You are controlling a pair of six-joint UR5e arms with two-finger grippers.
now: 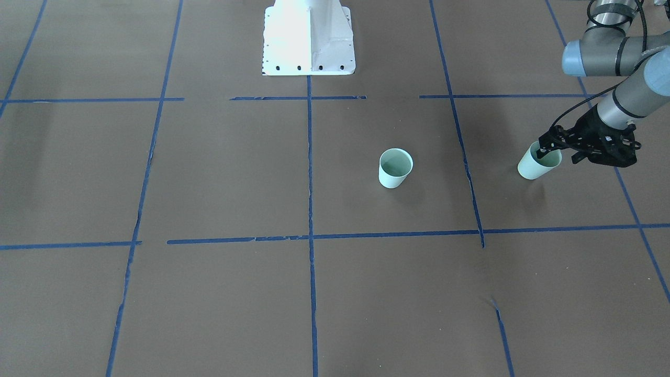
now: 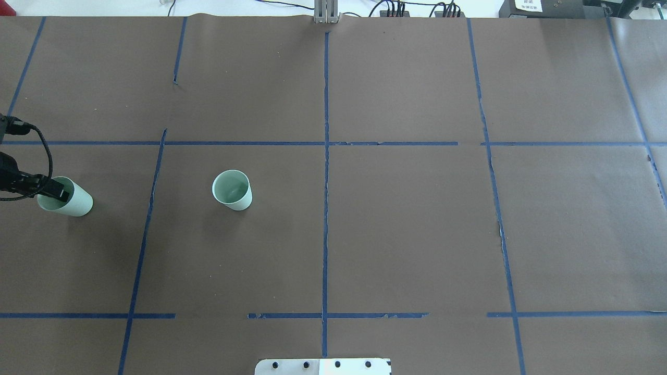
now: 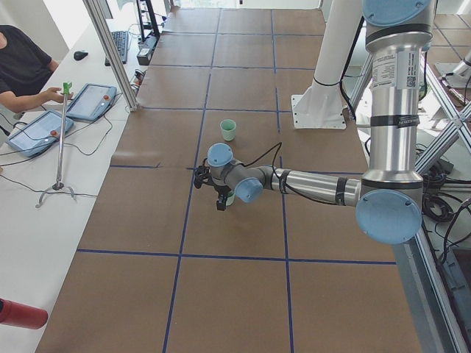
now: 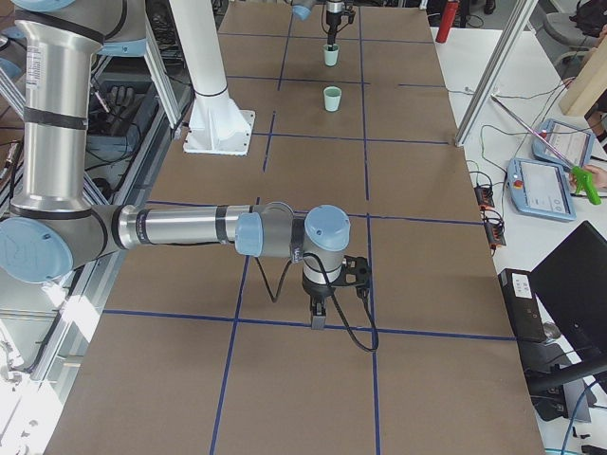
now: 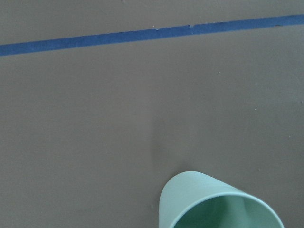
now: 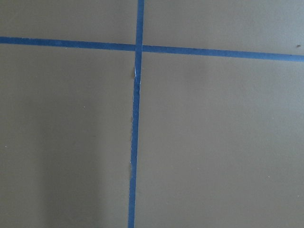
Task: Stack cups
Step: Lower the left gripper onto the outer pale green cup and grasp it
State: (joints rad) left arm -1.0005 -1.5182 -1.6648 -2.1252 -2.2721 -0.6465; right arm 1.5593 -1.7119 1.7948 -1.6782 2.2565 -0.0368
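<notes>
Two pale mint-green cups are on the brown table. One cup (image 1: 395, 168) stands upright and free near the middle, left of the centre tape line in the overhead view (image 2: 233, 190). My left gripper (image 1: 547, 153) is open around the rim of the other cup (image 1: 534, 166), with one finger inside it, at the table's left side (image 2: 70, 200). That cup fills the bottom edge of the left wrist view (image 5: 218, 204). I cannot tell whether it touches the table. My right gripper (image 4: 318, 318) points down over bare table far from both cups. It is open.
Blue tape lines (image 2: 325, 156) divide the brown table cover into squares. The white robot base (image 1: 309, 36) stands at the table's robot-side edge. Operators' tablets (image 3: 44, 132) lie on a white bench beyond the far edge.
</notes>
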